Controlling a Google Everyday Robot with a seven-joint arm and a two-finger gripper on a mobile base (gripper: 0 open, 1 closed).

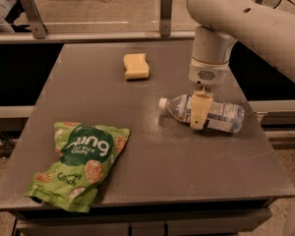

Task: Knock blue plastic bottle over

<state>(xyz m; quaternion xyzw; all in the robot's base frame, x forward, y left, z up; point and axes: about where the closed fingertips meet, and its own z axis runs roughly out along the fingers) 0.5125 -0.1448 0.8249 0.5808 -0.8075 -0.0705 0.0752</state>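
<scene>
The one camera looks down from above the near edge of the surface [162, 161], quite close, facing the far side. The hand [199, 123] is right of the frame's middle.

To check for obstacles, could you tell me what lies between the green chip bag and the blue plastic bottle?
Only bare table, in the camera view. The gripper is over the middle of the blue plastic bottle.

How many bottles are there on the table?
1. The bottle lies on its side near the right edge of the table, cap pointing left. The gripper is at its middle, reaching down from above. No other bottle shows.
</scene>
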